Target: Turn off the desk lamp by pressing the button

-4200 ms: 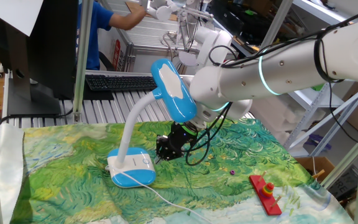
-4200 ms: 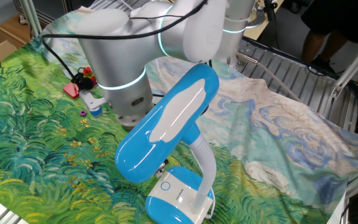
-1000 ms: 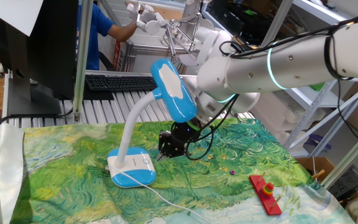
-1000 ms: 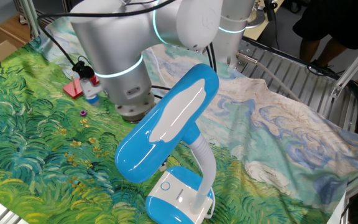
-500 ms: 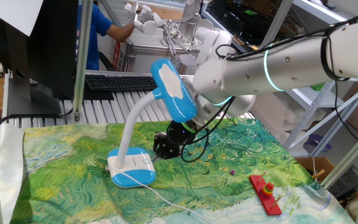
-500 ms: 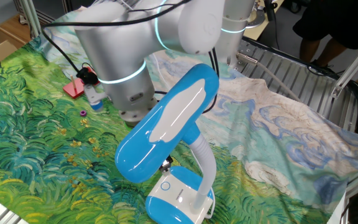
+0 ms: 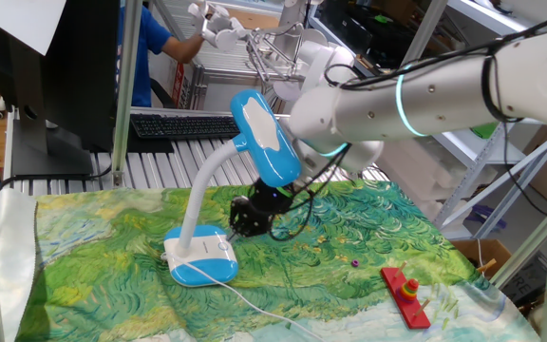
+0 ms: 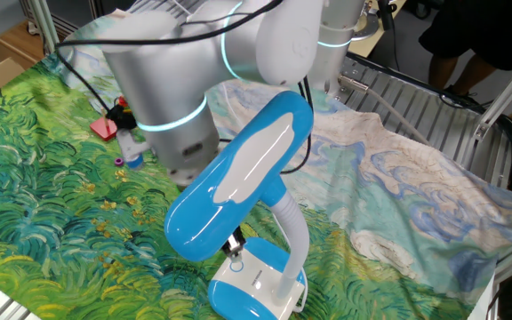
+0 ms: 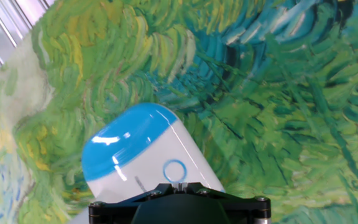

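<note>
Hovering gripper [image 7: 238, 226] just above button [image 9: 174, 170] on desk lamp [image 7: 254, 142] base, lower centre of hand view; fingers closed. Base likely light, slippery plastic: press straight down, gently.

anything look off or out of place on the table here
Nothing stands out. The desk lamp stands upright on its base on the painted cloth, undamaged, and the gripper hangs close above the base. A red block lies apart near the cloth's edge; nothing is spilled.
</note>
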You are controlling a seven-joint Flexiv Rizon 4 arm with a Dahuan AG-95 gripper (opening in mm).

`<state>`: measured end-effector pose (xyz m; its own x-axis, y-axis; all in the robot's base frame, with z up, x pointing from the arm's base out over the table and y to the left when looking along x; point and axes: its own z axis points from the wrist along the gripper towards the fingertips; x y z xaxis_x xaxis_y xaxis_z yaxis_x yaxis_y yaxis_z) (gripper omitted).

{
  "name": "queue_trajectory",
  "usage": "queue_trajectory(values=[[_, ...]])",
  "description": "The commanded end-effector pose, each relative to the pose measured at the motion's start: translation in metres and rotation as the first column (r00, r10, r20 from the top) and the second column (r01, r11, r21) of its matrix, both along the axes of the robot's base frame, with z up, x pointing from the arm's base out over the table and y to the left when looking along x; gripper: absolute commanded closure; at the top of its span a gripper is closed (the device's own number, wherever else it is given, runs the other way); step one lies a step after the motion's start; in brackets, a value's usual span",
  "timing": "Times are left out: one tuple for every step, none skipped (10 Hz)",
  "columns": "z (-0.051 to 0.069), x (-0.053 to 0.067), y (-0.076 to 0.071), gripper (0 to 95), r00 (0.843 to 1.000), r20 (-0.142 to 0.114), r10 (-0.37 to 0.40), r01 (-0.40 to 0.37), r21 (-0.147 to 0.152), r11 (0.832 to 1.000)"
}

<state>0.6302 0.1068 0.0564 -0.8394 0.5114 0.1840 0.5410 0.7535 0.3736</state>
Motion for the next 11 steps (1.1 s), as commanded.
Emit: queue_trajectory(values=[[-0.003, 0.002, 0.002, 95.0, 1.000, 0.016, -0.003, 0.003, -0.005, 1.000], [-0.007, 0.004, 0.003, 95.0, 1.000, 0.024, -0.006, 0.006, -0.004, 1.000], [-0.010, 0.006, 0.003, 95.0, 1.000, 0.029, -0.007, 0.008, -0.003, 1.000], [-0.012, 0.008, 0.003, 95.0, 0.999, 0.031, -0.009, 0.009, -0.001, 1.000], [-0.012, 0.010, 0.002, 95.0, 1.000, 0.029, -0.010, 0.010, 0.000, 1.000], [-0.009, 0.012, 0.000, 95.0, 1.000, 0.021, -0.008, 0.008, 0.001, 1.000], [-0.006, 0.013, -0.002, 95.0, 1.000, 0.016, -0.005, 0.005, -0.002, 1.000], [0.000, 0.012, -0.005, 95.0, 1.000, 0.013, 0.014, -0.014, -0.027, 1.000], [0.005, 0.011, -0.008, 95.0, 1.000, 0.010, 0.027, -0.027, -0.042, 0.999], [0.016, 0.008, -0.016, 95.0, 0.998, 0.005, 0.059, -0.058, -0.066, 0.996], [0.026, 0.006, -0.024, 95.0, 0.997, 0.005, 0.076, -0.075, -0.075, 0.994]])
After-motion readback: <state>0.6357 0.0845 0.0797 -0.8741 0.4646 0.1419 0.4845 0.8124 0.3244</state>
